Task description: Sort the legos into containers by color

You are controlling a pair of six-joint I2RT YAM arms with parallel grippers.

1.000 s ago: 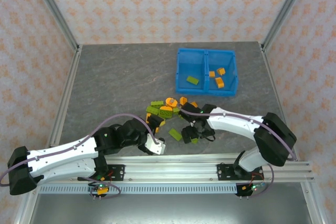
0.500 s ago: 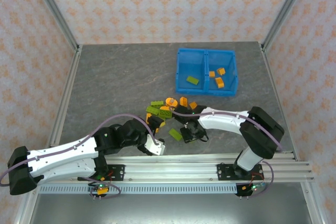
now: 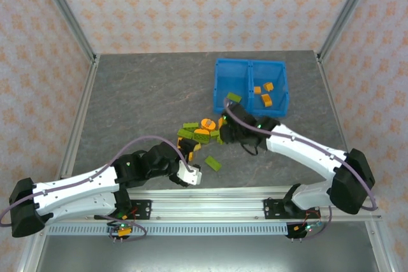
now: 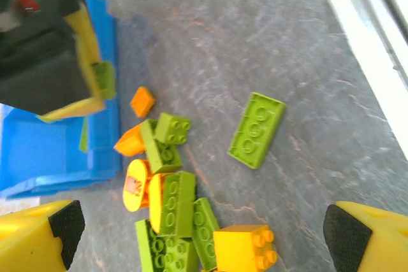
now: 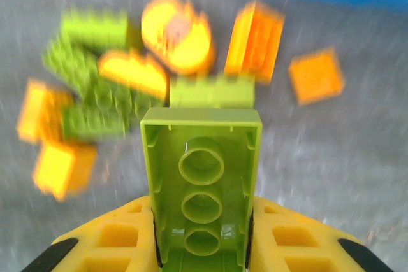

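Note:
My right gripper (image 3: 224, 123) hangs over the far edge of the pile of legos (image 3: 199, 134), just short of the blue bin (image 3: 248, 62). It is shut on a green lego (image 5: 201, 176), which I see from its hollow underside between the yellow fingers (image 5: 108, 241). The bin's left container holds a green brick (image 3: 234, 98) and its right container holds orange bricks (image 3: 264, 93). My left gripper (image 3: 190, 174) stands open at the pile's near side. Its pads (image 4: 64, 224) are spread wide above green and orange bricks (image 4: 175, 211).
One flat green brick (image 3: 213, 164) lies alone on the grey table between the pile and the front rail (image 3: 255, 203). A small orange brick (image 4: 142, 101) lies near the bin's corner (image 4: 105, 151). Patterned walls enclose the table on three sides.
The right gripper has shut on a green lego near the front of the pile and carried it up and away toward the bin. The left arm has barely moved.

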